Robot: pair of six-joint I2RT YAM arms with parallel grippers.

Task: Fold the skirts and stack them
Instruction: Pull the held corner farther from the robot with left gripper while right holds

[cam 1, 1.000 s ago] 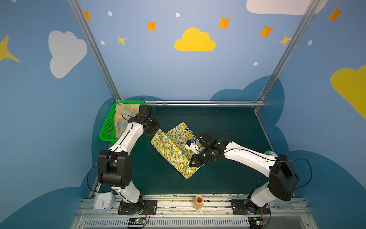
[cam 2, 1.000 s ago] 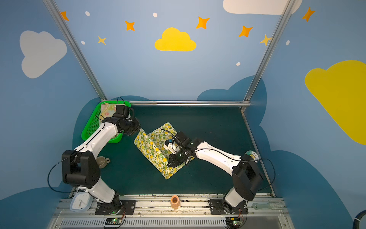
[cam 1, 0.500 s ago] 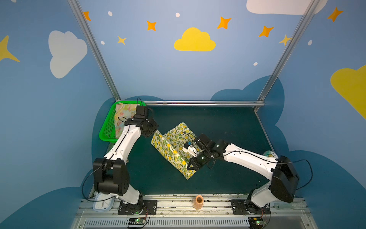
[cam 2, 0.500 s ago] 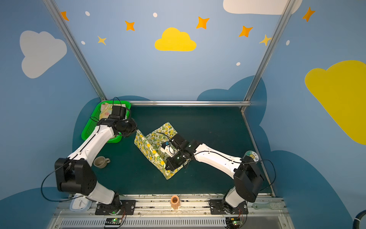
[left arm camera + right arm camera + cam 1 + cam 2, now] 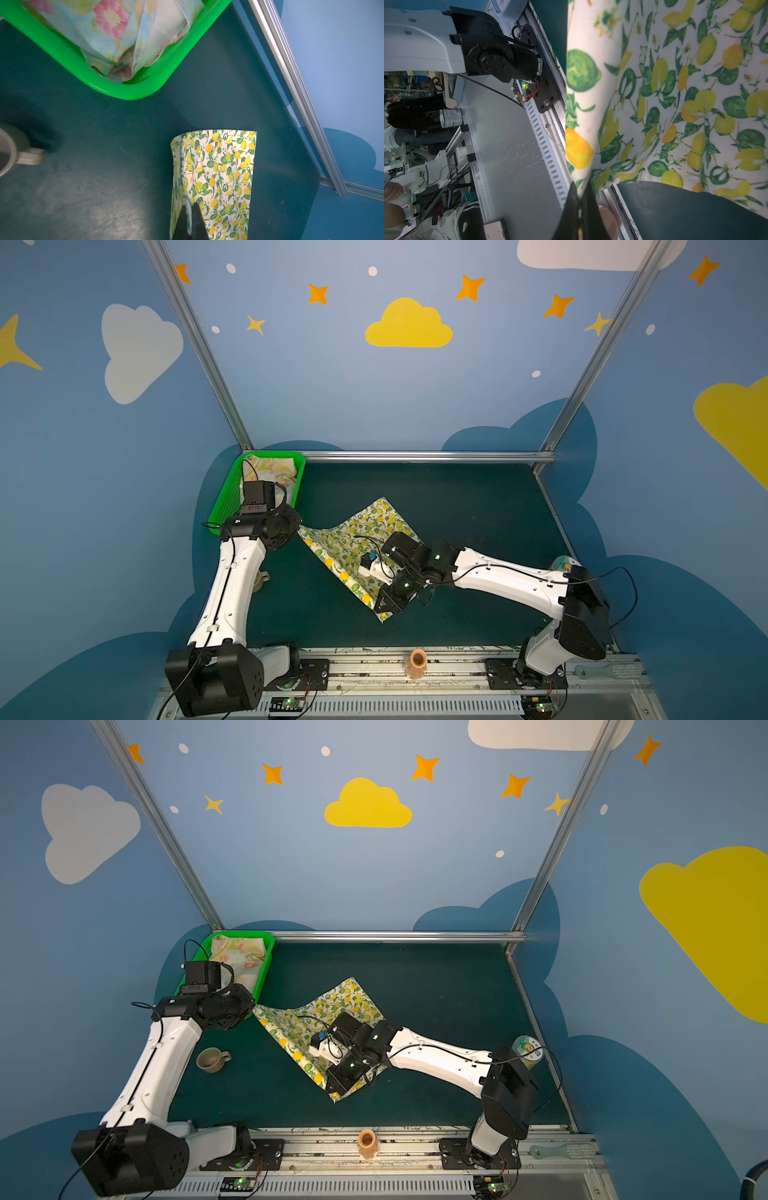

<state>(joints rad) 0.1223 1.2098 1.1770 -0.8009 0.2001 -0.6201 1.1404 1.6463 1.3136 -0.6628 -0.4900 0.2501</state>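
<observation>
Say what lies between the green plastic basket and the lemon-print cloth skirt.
Bare dark green tabletop only, between basket and skirt, in the left wrist view.

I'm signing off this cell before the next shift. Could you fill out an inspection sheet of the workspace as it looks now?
Surface: dark green mat, lightly scuffed.
Job's things: lemon skirt held at two edges, the rest lying on the mat; flowered skirt bunched in the green basket.
Clutter: mug on the mat by the left arm; orange cup on the front rail; printed tub at the mat's right edge.
Grippers: left gripper and right gripper each shut on the lemon skirt.
Cables: right wrist cable crosses above the lemon skirt; left wrist cable arcs over the basket.
Surroundings: blue walls with painted clouds; aluminium frame.
</observation>
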